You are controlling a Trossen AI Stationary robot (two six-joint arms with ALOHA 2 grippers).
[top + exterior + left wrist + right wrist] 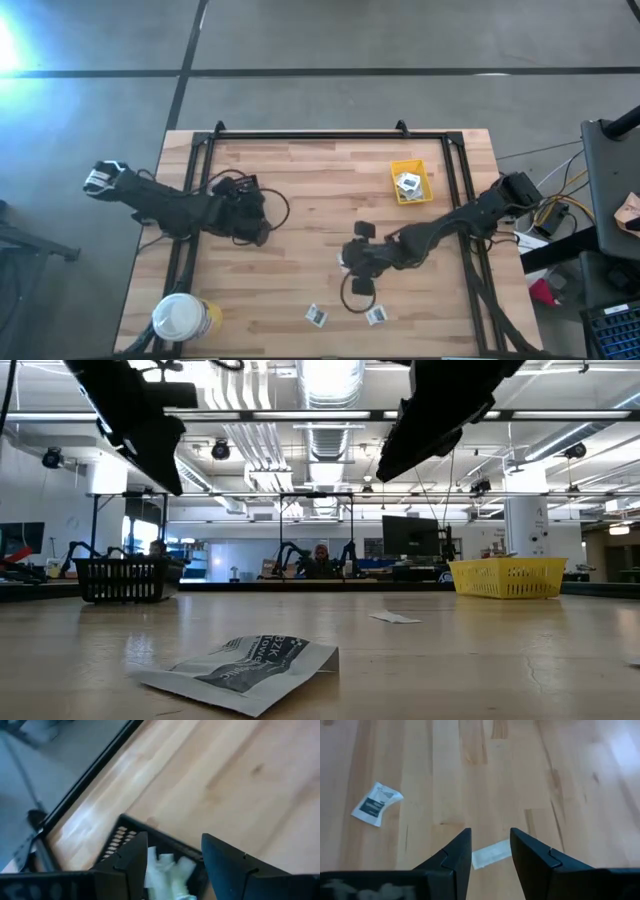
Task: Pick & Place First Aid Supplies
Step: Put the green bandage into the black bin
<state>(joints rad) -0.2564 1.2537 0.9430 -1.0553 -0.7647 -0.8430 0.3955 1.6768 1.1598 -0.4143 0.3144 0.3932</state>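
Pale strip (491, 854) between right gripper's (490, 851) parted fingers (wrist view), left gripper (174, 855) wide over black tray (131, 831)

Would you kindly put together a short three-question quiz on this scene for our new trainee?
1. True or false: the yellow bin is empty.
2. What lies between the open jaws of the right gripper, seen from its wrist view? A) a pale strip B) a bottle C) scissors
3. Fill in: the left gripper, jaws open, hangs over the black ____.

Key:
1. False: packets lie in it.
2. A
3. tray
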